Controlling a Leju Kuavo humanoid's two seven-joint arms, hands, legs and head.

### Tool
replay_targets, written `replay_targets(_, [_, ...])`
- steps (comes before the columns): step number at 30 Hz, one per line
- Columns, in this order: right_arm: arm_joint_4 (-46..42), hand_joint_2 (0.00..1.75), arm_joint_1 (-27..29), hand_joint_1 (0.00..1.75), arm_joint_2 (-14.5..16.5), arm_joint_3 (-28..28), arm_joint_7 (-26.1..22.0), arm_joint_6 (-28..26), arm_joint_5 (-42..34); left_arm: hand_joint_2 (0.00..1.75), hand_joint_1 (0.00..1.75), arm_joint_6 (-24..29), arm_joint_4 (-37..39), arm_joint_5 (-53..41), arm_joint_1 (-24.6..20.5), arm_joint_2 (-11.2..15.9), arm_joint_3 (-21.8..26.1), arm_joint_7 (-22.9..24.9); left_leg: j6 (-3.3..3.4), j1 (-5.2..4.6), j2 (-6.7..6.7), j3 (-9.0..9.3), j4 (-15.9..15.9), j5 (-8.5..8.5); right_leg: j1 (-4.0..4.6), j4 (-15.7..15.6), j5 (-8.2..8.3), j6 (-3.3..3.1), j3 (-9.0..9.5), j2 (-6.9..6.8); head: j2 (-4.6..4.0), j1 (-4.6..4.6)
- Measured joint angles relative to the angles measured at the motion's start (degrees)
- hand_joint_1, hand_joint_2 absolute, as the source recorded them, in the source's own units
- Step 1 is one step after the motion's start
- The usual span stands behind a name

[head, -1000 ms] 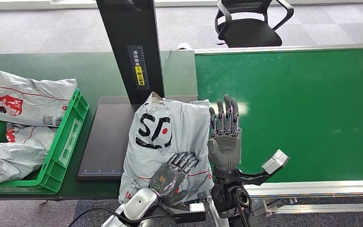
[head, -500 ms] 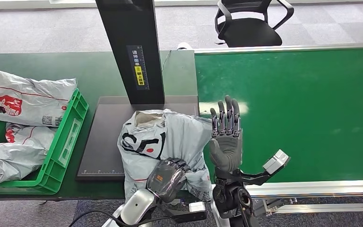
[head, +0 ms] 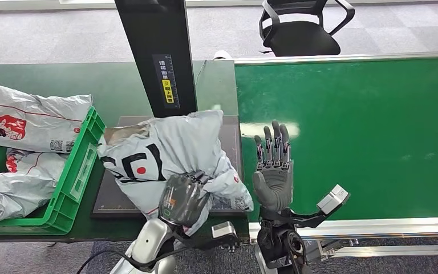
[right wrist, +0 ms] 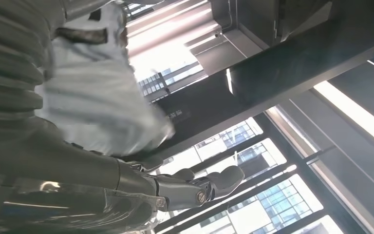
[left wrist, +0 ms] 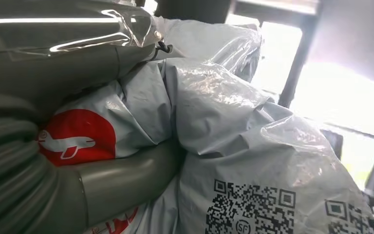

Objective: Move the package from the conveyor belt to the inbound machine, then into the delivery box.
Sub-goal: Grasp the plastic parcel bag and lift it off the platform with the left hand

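Already the package (head: 171,151) is grasped by the left hand (head: 179,200) above the inbound machine (head: 120,188); beside it the right hand (head: 272,171) is released. Placement into the delivery box (head: 71,182) remains.

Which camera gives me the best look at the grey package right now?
Head view: the whole grey package shows, gripped by the left hand. Left wrist view shows its crumpled surface close up; right wrist view shows a blurred part.

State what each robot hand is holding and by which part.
The left robot hand grips the grey package at its near, lower edge, bunching the plastic. The right robot hand is open, holding nothing.
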Motion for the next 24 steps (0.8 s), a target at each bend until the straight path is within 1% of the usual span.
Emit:
replay_targets(4, [-0.4, 1.75, 0.4, 0.00, 0.0, -0.3, 0.1, 0.0, 0.2, 1.75, 1.75, 0.5, -4.7, 0.6, 0.3, 0.7, 2.4, -0.5, 0.00, 0.00, 0.00, -0.02, 0.0, 0.00, 0.00, 0.0, 0.00, 0.00, -0.01, 0.00, 0.00, 0.02])
replay_targets(8, [-0.8, 1.75, 0.7, 0.00, 0.1, -0.5, 0.1, 0.0, 0.2, 1.75, 1.75, 4.6, -9.6, 1.1, 1.3, 1.5, 4.8, -0.7, 0.00, 0.00, 0.02, -0.05, 0.0, 0.00, 0.00, 0.0, 0.00, 0.00, -0.04, 0.01, 0.00, 0.02])
replay_targets(10, [-1.0, 1.75, 0.9, 0.00, 0.1, -0.6, 0.1, 0.0, 0.2, 1.75, 1.75, 6.0, -13.3, 1.6, 1.9, 2.1, 7.1, -0.9, 0.00, 0.01, 0.02, -0.05, 0.0, 0.00, 0.01, 0.0, 0.00, 0.00, -0.05, 0.01, 0.00, 0.00])
replay_targets(13, [-1.5, 1.75, 1.2, 0.00, 0.2, -1.0, 0.1, 0.0, 0.3, 1.75, 1.75, 6.5, -18.5, 2.9, 2.6, 3.2, 11.2, -1.6, -0.01, 0.02, 0.01, -0.06, 0.0, 0.00, 0.02, 0.0, 0.00, 0.00, -0.07, 0.01, 0.00, 0.00])
replay_targets(19, [-2.7, 1.75, 1.8, 0.00, 0.5, -1.8, 0.7, 0.0, 0.4, 1.75, 1.75, 7.3, -25.3, 6.5, 2.7, 5.0, 18.4, -4.1, -0.01, 0.01, 0.03, -0.06, 0.0, 0.01, 0.02, 0.0, 0.00, 0.00, -0.07, 0.01, 0.00, 0.03])
replay_targets(21, [-2.9, 1.75, 2.0, 0.00, 0.6, -2.1, 0.9, 0.0, 0.4, 1.75, 1.75, 7.6, -27.4, 7.4, 2.2, 5.9, 20.6, -4.5, -0.01, 0.01, 0.03, -0.06, 0.0, 0.01, 0.01, 0.0, 0.00, 0.00, -0.07, 0.02, 0.00, 0.04])
replay_targets(24, [-3.3, 1.75, 2.4, 0.00, 0.7, -2.4, 1.1, 0.0, 0.5, 1.75, 1.75, 6.9, -30.0, 8.9, 0.3, 8.3, 24.5, -4.9, -0.03, 0.03, 0.01, -0.05, 0.0, 0.02, 0.03, 0.0, 0.00, -0.01, -0.09, 0.01, 0.00, 0.02])
